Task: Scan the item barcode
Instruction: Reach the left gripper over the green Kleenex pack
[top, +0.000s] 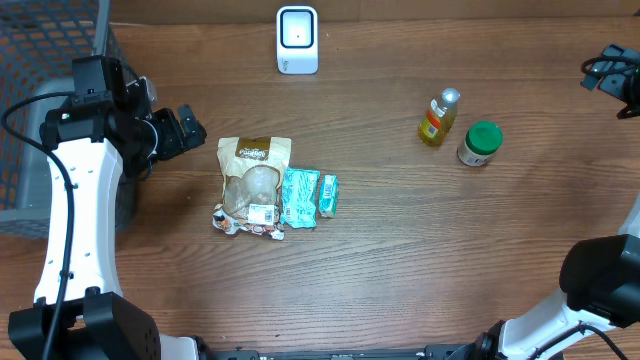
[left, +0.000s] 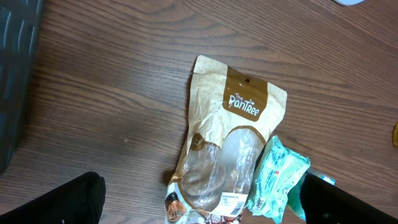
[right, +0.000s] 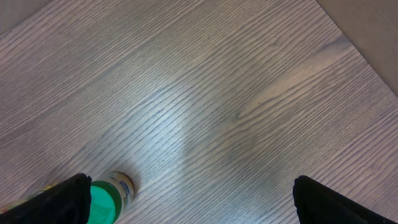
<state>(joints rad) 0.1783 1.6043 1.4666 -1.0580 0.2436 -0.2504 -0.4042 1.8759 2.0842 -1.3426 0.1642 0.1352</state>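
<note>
The left gripper (top: 190, 130) hovers with jaws spread wide and empty, just left of the brown PanTree pouch (top: 255, 172), which lies flat mid-table with a white printed label (top: 262, 213) near its lower end. A teal packet (top: 300, 196) touches the pouch's right edge. The white scanner (top: 297, 40) stands at the far edge. Further right are an oil bottle (top: 438, 117) and a green-lidded jar (top: 480, 143), then the right gripper (top: 605, 68), jaws also wide apart, holding nothing.

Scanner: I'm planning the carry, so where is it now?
In the overhead view the white scanner stands at the far edge of the table, near the middle, beyond the pouch and left of the bottle.
</note>
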